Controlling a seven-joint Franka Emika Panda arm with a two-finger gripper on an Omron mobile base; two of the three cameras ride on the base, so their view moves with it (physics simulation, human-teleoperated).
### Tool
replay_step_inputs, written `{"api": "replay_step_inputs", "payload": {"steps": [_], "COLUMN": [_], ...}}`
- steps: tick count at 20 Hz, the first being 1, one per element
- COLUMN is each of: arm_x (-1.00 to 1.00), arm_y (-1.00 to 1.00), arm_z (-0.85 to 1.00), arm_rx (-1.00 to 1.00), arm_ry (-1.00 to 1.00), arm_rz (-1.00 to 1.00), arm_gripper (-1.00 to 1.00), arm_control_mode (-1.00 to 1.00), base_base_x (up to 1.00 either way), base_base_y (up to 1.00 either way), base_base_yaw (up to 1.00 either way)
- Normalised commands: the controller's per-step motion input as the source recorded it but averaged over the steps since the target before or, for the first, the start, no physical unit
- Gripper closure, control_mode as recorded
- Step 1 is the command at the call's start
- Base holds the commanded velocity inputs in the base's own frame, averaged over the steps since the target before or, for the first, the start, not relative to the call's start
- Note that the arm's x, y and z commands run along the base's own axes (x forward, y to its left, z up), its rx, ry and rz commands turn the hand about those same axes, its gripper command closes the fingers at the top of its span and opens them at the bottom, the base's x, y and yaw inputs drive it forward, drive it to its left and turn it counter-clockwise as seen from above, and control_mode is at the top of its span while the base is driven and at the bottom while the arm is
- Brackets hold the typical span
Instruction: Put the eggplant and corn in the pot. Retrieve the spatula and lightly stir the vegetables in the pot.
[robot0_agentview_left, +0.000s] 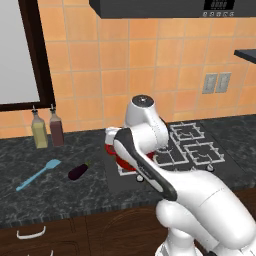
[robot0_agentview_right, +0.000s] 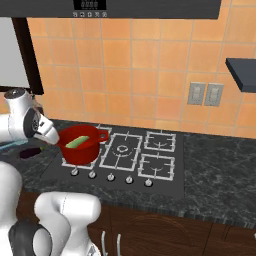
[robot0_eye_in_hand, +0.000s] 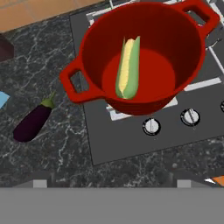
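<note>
The red pot (robot0_eye_in_hand: 186, 48) stands on the front left burner of the stove, and the corn (robot0_eye_in_hand: 127, 68) lies inside it, leaning against the wall. In the right base view the corn (robot0_agentview_right: 77, 142) shows in the pot (robot0_agentview_right: 80, 150). My gripper (robot0_eye_in_hand: 111, 183) hovers above the pot's near side, open, with nothing between its fingers. The dark eggplant (robot0_eye_in_hand: 33, 122) lies on the counter left of the pot; in the left base view the eggplant (robot0_agentview_left: 78, 171) sits just right of the light blue spatula (robot0_agentview_left: 37, 175). My arm hides most of the pot (robot0_agentview_left: 121, 161) there.
Two bottles (robot0_agentview_left: 39, 129) (robot0_agentview_left: 56, 127) stand against the tiled wall at the back left. The stove (robot0_agentview_right: 142, 155) has knobs (robot0_eye_in_hand: 151, 127) along its front edge. Dark counter runs to both sides, with wall outlets (robot0_agentview_right: 205, 93) behind on the right.
</note>
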Motion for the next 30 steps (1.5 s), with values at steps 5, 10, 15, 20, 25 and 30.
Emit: {"api": "replay_step_inputs", "payload": {"steps": [5,10,15,20,25,30], "arm_x": [-0.73,-0.01,0.35,0.54,0.62,0.47], "arm_y": [0.95,0.66,0.45,0.43,0.06,0.46], "arm_z": [0.02,0.01,-0.08,-0.17,-0.52,-0.53], "arm_rx": [0.00,0.00,0.01,-0.04,0.00,0.00], "arm_ry": [0.00,0.04,0.03,0.11,0.03,0.01], "arm_rz": [-0.05,-0.02,0.00,0.00,0.00,-0.01], "arm_gripper": [-1.00,-1.00,-1.00,-1.00,-1.00,-1.00], "arm_control_mode": [-1.00,-1.00,-1.00,-1.00,-1.00,-1.00], "base_base_x": [0.00,0.00,0.00,0.00,0.00,0.00], "base_base_y": [0.00,0.00,0.00,0.00,0.00,0.00], "base_base_yaw": [0.00,0.00,0.00,0.00,0.00,0.00]}}
